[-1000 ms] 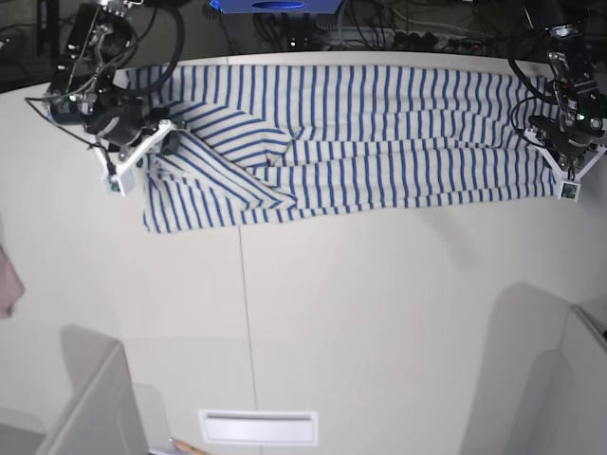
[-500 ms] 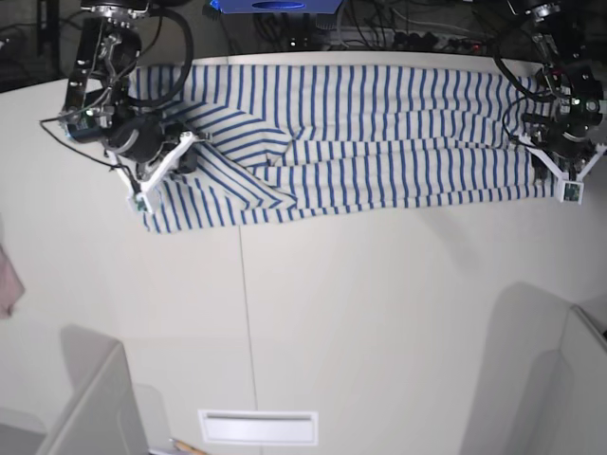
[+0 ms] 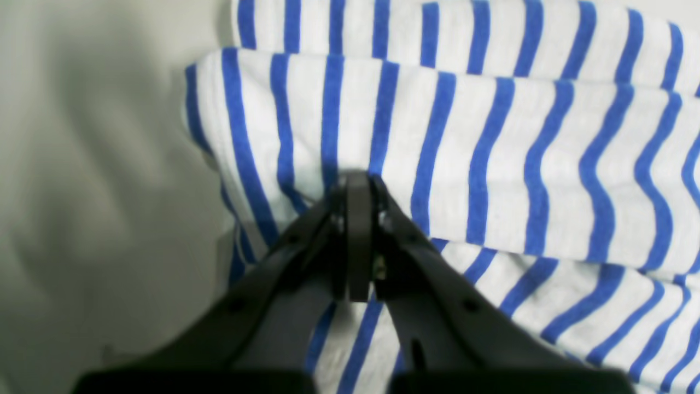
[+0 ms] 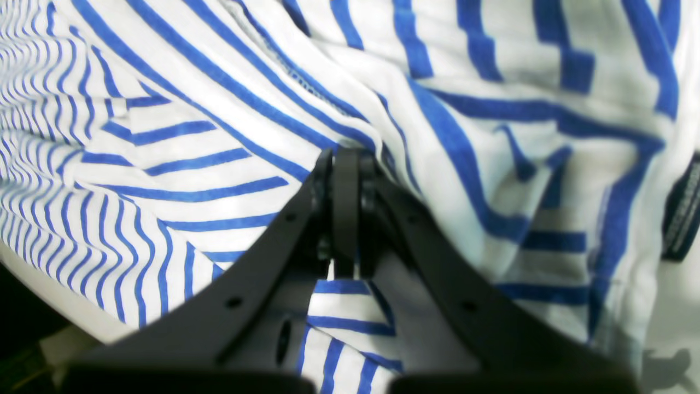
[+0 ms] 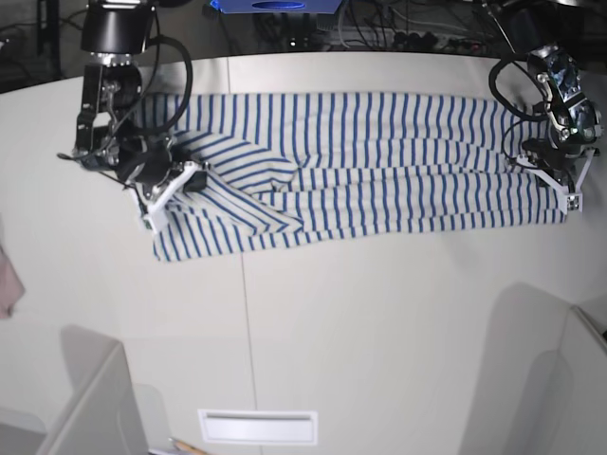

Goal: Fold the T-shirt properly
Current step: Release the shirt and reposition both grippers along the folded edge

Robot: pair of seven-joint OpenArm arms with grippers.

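The T-shirt point(image 5: 379, 161), white with blue stripes, lies stretched lengthwise across the far part of the table point(image 5: 379, 313), with a sleeve folded over at its left end. My right gripper point(image 5: 185, 180) is shut on a bunched fold near that end; the right wrist view shows its jaws point(image 4: 345, 158) closed on the cloth, with a dark neck tag point(image 4: 683, 219) at the right edge. My left gripper point(image 5: 555, 175) is shut on the shirt's opposite end; the left wrist view shows it point(image 3: 358, 183) pinching a folded edge of the shirt point(image 3: 492, 164).
A pinkish cloth scrap point(image 5: 8, 280) hangs at the table's left edge. Grey bin walls stand at the front left point(image 5: 90, 408) and front right point(image 5: 569, 379). A white slot point(image 5: 258, 427) sits at the front. Cables and a blue object point(image 5: 275, 5) lie behind the table.
Both arms have pulled the shirt toward the table's front, away from the back edge. The right gripper has also moved inward along the shirt's end.
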